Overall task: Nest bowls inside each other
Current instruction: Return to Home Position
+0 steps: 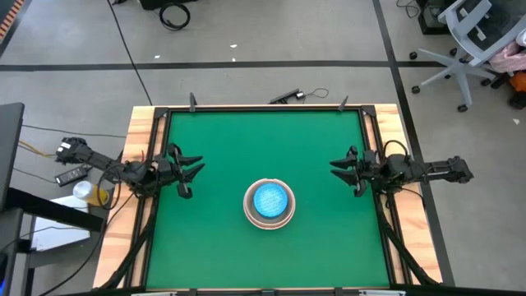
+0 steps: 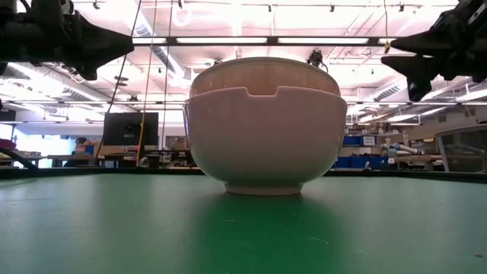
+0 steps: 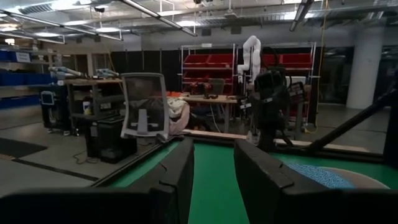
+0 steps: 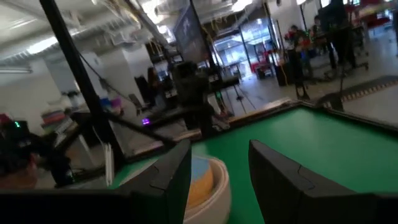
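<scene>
The bowls [image 1: 269, 203] stand nested in one stack on the green table, a little near of its middle: a white outer bowl [image 2: 265, 137], a tan one [image 2: 262, 74] rising above its rim, and a speckled blue one [image 1: 269, 200] innermost. The white bowl rests on its foot ring. My left gripper [image 1: 194, 173] hovers open by the table's left edge, raised above the mat. By the right edge my right gripper [image 1: 339, 170] hovers open too. Neither has anything between its fingers. The stack also shows in the left wrist view [image 3: 323, 176] and the right wrist view [image 4: 208, 180].
A raised black frame [image 1: 263, 108] borders the green mat [image 1: 246, 140]. Open mat lies on every side of the stack. An office chair [image 1: 468, 41] and cables lie on the floor beyond the table.
</scene>
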Controlling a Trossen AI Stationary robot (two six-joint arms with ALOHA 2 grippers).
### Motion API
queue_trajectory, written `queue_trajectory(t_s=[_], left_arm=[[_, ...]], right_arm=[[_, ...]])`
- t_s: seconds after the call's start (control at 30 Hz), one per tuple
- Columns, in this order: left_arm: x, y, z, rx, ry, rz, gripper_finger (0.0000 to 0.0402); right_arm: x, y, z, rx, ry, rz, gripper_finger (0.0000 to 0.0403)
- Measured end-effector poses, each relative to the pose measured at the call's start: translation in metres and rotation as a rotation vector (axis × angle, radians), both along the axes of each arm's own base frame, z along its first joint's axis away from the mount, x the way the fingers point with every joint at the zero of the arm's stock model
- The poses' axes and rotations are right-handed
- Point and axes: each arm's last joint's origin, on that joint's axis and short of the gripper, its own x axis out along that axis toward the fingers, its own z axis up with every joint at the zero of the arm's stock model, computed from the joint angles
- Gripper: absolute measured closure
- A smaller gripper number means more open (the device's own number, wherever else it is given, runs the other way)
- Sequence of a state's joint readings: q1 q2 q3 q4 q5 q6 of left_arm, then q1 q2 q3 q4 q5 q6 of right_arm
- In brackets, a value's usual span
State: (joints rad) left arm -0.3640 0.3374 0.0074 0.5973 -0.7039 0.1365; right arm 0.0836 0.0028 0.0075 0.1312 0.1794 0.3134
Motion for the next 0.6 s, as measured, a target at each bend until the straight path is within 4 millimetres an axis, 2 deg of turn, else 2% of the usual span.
queue_trajectory(t_s=[0.6], left_arm=[[0.0026,-0.0016,-0.0067,-0.069,0.033,-0.041,0.0286]], right_arm=[[-0.0003,0.0003,0.0006,-0.004,0.001,-0.025,0.0239]])
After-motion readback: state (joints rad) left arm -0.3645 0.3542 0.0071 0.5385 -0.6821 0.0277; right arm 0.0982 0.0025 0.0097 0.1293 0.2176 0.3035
